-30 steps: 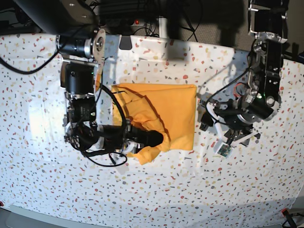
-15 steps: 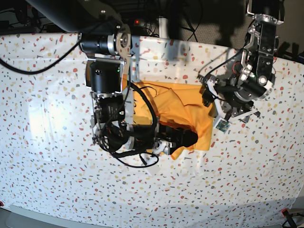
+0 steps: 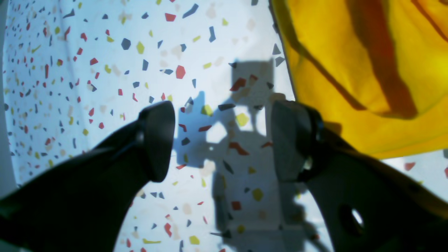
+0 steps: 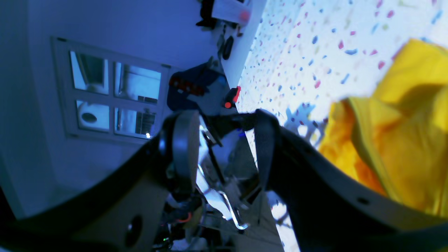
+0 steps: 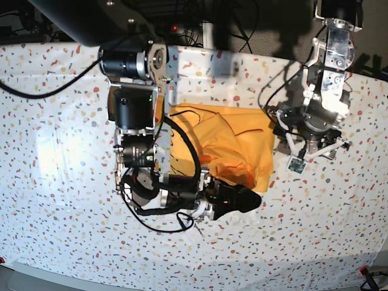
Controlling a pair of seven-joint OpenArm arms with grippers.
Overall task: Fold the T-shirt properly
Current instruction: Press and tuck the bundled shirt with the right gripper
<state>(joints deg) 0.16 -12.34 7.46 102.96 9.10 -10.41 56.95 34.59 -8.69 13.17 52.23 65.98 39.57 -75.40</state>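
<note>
The mustard-yellow T-shirt [image 5: 233,142] lies bunched and partly folded in the middle of the speckled table [image 5: 54,151]. My right gripper [image 5: 245,199] hovers at the shirt's near right corner. In the right wrist view its jaws [image 4: 224,150] stand open with nothing between them, and the shirt [image 4: 402,140] is just off to the right. My left gripper [image 5: 280,125] sits just off the shirt's right edge. Its fingers are wide open over bare table [image 3: 224,140], with the shirt's hem [image 3: 350,70] next to the right finger [image 3: 294,140].
The white cloth with coloured flecks covers the whole table. Black cables [image 5: 151,209] loop around the right arm's wrist. Dark equipment and wires [image 5: 200,18] line the far edge. A small green board [image 5: 297,165] hangs under the left arm.
My right gripper dragged a fold of the shirt rightward, then opened and let it go. The whole shirt has shifted right. The left arm swung up closer to the shirt's right edge.
</note>
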